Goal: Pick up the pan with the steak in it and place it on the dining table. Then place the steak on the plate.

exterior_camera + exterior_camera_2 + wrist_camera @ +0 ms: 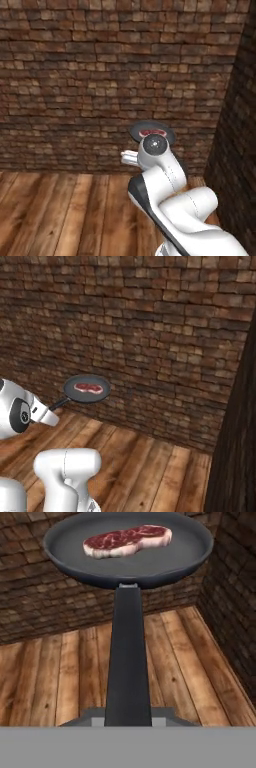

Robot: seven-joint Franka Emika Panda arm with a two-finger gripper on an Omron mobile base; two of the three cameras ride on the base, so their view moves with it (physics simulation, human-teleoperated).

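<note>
My gripper [128,716] is shut on the long black handle [128,657] of the pan [75,547], which hangs level in the air above a wooden floor. The steak [127,541] lies flat inside the pan, red with pale marbling. In the right base view the pan [82,397] with the steak [88,388] sticks out to the right of my gripper [52,407], in front of a brick wall. In the left base view the pan [145,127] and a strip of the steak [150,133] peek out above my arm. The dining table and the plate are out of view.
A brown brick wall [100,75] stands close ahead. A darker brick wall [235,446] meets it in a corner on the right. Wooden floorboards [50,677] run below the pan.
</note>
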